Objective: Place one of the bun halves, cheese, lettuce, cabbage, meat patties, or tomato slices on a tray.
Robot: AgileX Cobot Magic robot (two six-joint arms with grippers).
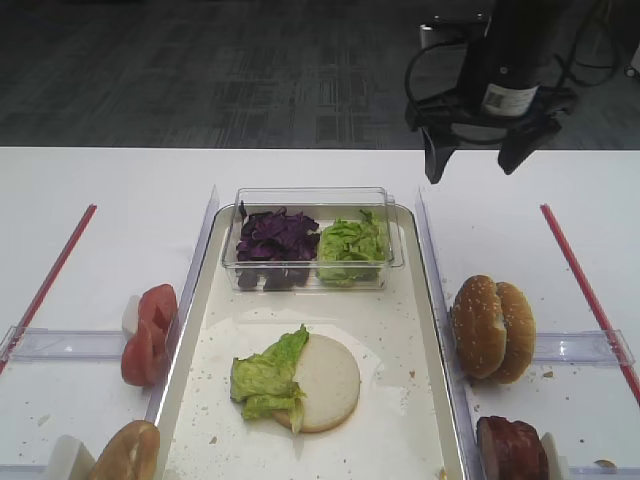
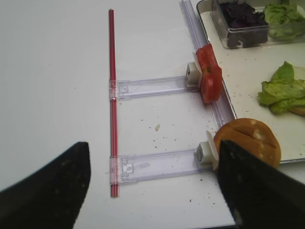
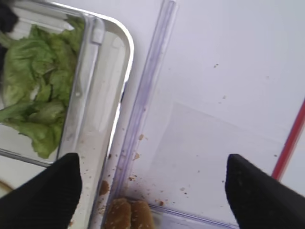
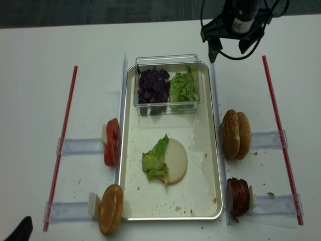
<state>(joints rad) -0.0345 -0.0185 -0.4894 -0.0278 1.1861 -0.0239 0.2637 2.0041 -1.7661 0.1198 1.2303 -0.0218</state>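
The right arm's fingers [image 1: 472,162] hang spread wide and empty above the worktop [image 1: 100,200], at about one o'clock from the tray [image 1: 395,420]. The left arm's fingers [image 2: 152,183] also stand wide apart with nothing between them, over bare worktop at the tray's eight o'clock side.

On the tray a pale bun disc [image 1: 322,383] lies flat near the middle, and a ragged lettuce leaf [image 1: 268,376] overlaps its nine o'clock edge. The leaf looks light, limp and easily torn, so a gentle pinch on its thicker folded middle should serve. The disc looks soft and crushable; best taken across its rim.

A white label sits on the right arm's wrist [image 1: 507,98], its print too small to read
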